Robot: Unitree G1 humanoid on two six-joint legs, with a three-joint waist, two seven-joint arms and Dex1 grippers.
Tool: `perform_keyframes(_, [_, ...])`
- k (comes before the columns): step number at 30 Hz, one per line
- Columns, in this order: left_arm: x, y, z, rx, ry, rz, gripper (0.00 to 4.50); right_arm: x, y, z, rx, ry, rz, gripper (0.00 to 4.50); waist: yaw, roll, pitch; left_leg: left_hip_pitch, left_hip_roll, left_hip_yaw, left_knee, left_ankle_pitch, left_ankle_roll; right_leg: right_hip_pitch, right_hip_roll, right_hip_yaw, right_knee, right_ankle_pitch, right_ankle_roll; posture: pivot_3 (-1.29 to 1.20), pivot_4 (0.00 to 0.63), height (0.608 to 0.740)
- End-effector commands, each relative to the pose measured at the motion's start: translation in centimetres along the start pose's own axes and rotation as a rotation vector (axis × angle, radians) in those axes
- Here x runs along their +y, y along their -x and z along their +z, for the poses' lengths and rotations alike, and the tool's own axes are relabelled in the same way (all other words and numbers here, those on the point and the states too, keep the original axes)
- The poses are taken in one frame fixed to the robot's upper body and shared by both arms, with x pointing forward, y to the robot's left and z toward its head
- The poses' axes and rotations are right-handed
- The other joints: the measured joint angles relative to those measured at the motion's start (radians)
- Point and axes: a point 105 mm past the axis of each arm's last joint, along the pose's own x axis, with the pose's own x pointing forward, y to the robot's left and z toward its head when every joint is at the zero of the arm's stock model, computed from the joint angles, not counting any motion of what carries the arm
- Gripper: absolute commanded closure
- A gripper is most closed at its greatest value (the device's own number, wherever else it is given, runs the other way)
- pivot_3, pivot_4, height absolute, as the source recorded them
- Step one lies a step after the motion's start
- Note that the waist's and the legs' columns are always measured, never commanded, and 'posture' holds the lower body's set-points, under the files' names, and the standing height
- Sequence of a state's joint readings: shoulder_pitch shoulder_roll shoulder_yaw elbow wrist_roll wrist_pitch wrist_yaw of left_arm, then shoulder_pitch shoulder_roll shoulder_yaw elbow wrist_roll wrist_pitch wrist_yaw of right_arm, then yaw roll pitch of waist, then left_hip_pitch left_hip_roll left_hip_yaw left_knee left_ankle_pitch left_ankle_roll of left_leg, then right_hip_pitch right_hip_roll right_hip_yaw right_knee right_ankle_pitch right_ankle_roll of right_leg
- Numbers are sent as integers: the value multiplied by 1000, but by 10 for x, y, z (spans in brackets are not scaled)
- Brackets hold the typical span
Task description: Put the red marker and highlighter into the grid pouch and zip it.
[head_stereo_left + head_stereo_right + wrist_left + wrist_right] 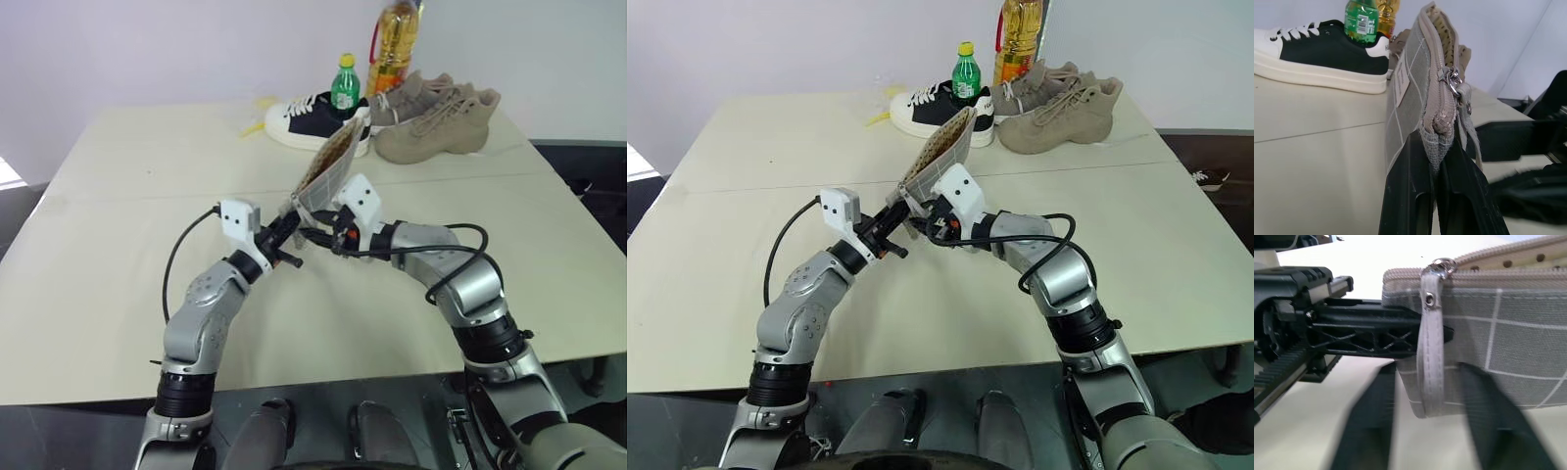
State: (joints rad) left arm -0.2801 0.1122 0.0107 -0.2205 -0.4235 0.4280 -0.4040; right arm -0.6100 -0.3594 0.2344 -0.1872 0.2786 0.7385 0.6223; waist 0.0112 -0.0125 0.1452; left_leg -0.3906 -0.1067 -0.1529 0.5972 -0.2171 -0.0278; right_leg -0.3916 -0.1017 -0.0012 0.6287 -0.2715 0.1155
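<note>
holding the grid pouch [328,166] up off the bench [118,215], my left pincer [290,233] is clamped together on its lower corner, right at the end of the zipper, so the pouch rises tilted up and away from my fingers toward the far side of the bench. in my left wrist view the two black fingers [1410,196] squeeze the grey fabric between them, the white label [1401,81] faces the side, and the zipper slider [1449,78] sits a little above my grip with the teeth parted beyond it, so the pouch mouth is open higher up. my right pincer [323,235] is just beside my left one, on the other side of the same corner, its fingers standing apart on either side of the pale pull cord [1432,342] that hangs down from the slider; i cannot tell whether they touch the cord. past the pouch, well beyond both pincers, stand a black and white sneaker [304,119], a green bottle [345,86], a pair of tan boots [436,119] and a bottle of yellow oil [395,44]. the red marker and the highlighter are hidden from me; whether they lie inside the pouch i cannot tell.
</note>
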Motion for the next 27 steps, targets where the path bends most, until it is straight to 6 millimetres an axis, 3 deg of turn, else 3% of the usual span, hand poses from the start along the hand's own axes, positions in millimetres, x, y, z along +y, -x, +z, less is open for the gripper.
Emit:
perform_keyframes(1, [-2,4,16,-54,-45,-7,4500,-18,9,18,-35,70,-52,4439,0,0,0,0,0,0,0,0,0,0,0,0,0,0,0,0,150,740])
perform_keyframes(4, [2,6,15,-43,-61,0,4500,-34,17,23,-34,109,-105,4439,-1,0,0,0,0,0,0,0,0,0,0,0,0,0,0,0,150,740])
perform_keyframes(12, [11,26,4,44,-196,0,4500,-132,66,58,-53,207,-501,4439,0,0,0,0,0,1,-1,0,0,0,0,0,0,0,0,0,150,740])
perform_keyframes(15, [16,33,1,68,-224,4,4500,-153,81,60,-27,229,-585,4439,0,0,0,0,0,1,-1,0,0,0,0,0,0,0,0,0,150,740])
perform_keyframes(18, [17,37,-1,82,-245,3,4500,-150,81,55,2,241,-541,4439,-3,0,0,0,0,1,-1,0,0,0,0,0,-1,0,0,0,150,740])
perform_keyframes(20, [16,39,-2,85,-231,-6,4500,-130,74,44,40,270,-399,4439,-4,0,0,0,1,2,-1,0,0,-1,0,1,0,0,0,0,150,740])
perform_keyframes(23, [11,40,0,81,-208,-28,3436,-100,72,25,83,260,-214,3544,-1,0,0,0,1,2,-1,0,1,0,0,0,-1,0,0,0,150,740])
perform_keyframes(25, [8,43,2,87,-198,-32,2481,-82,80,13,101,271,-115,2622,0,0,0,0,1,1,-1,-1,1,0,-1,0,-2,0,0,0,150,740])
perform_keyframes(27, [8,48,2,101,-189,-22,1458,-75,88,5,114,275,-88,1508,1,0,0,-1,1,2,-1,-1,1,0,-1,0,-2,0,0,0,150,740])
